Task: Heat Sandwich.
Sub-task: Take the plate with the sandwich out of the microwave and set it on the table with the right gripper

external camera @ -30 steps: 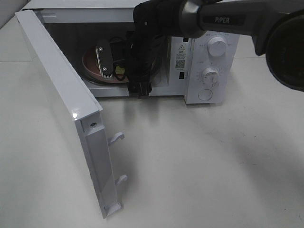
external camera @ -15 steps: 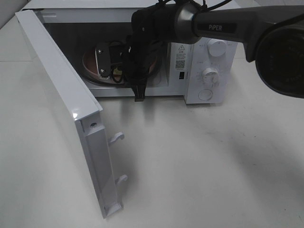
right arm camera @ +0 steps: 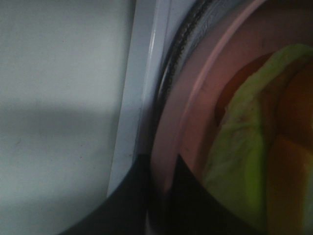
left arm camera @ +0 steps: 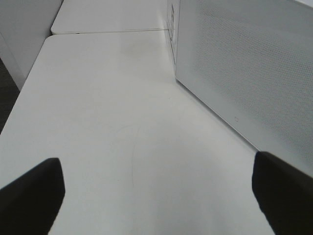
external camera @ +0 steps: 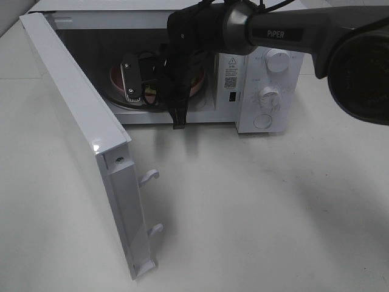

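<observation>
Reaching into the open microwave (external camera: 267,73), right gripper (right arm camera: 161,191) is pinched shut on the pink plate's (right arm camera: 195,98) rim; sandwich (right arm camera: 254,147) lies just beyond. Left gripper (left arm camera: 156,196) hangs wide open, holding nothing.

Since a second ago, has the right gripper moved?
Yes. The right gripper sits slightly lower and left against the microwave opening, and its jaws have closed on the pink plate rim.

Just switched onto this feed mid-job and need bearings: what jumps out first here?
The white microwave stands with its door swung wide open toward the camera. The right arm reaches into the cavity, its tool shut on the rim of the pink plate carrying the sandwich. The left tool hangs open over bare table beside the microwave's perforated side.
</observation>
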### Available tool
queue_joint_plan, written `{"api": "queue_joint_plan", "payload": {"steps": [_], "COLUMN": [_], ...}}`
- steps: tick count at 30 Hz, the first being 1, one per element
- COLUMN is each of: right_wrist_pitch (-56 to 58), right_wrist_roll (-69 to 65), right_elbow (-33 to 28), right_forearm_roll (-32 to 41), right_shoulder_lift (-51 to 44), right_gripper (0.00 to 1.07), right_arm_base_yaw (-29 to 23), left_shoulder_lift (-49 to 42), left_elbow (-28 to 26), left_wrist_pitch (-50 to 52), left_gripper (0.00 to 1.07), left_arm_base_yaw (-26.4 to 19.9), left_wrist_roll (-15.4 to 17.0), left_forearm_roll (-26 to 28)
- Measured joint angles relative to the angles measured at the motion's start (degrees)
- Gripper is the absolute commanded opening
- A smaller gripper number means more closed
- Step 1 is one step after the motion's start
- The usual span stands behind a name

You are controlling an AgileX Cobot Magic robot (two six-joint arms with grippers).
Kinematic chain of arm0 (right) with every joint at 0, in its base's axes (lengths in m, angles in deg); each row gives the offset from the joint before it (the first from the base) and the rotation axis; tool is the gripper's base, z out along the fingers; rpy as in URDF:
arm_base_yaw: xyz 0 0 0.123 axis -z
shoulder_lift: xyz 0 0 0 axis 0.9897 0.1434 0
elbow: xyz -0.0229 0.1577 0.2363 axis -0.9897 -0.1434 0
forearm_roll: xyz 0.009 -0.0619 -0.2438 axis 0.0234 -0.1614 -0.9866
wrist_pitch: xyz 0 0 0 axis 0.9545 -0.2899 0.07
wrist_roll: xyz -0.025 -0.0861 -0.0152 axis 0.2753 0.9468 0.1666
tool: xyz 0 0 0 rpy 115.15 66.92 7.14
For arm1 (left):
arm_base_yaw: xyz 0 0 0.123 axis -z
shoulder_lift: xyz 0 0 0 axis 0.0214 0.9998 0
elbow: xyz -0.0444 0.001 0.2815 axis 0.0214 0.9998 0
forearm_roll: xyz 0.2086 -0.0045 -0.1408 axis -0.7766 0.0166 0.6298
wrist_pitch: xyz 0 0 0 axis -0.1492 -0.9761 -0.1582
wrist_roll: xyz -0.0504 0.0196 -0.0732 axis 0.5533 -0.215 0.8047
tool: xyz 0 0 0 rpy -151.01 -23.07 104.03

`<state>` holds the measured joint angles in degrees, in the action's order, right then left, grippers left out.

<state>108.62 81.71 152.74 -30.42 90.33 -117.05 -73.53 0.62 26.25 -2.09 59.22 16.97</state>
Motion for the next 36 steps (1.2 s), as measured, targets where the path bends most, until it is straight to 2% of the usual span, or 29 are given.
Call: {"api": "queue_joint_plan", "payload": {"steps": [12, 36], "right_wrist_pitch": [3.8, -0.5], "right_wrist_roll": [6.8, 18.2], "right_elbow": [-1.4, -21.4], "right_forearm_roll": [0.3, 0.7], "right_shoulder_lift": [-2.3, -15.8], "right_gripper": [0.0, 0.0], "right_arm_base_yaw": [0.1, 0.1], "left_shoulder_lift": [0.0, 0.0], "left_elbow": [0.0, 0.0], "left_wrist_pitch": [0.0, 0.0], "left_gripper": [0.98, 0.98], "left_arm_base_yaw": [0.0, 0.0], "left_wrist_roll": [0.0, 0.0], "left_forearm_roll": [0.0, 0.0]}}
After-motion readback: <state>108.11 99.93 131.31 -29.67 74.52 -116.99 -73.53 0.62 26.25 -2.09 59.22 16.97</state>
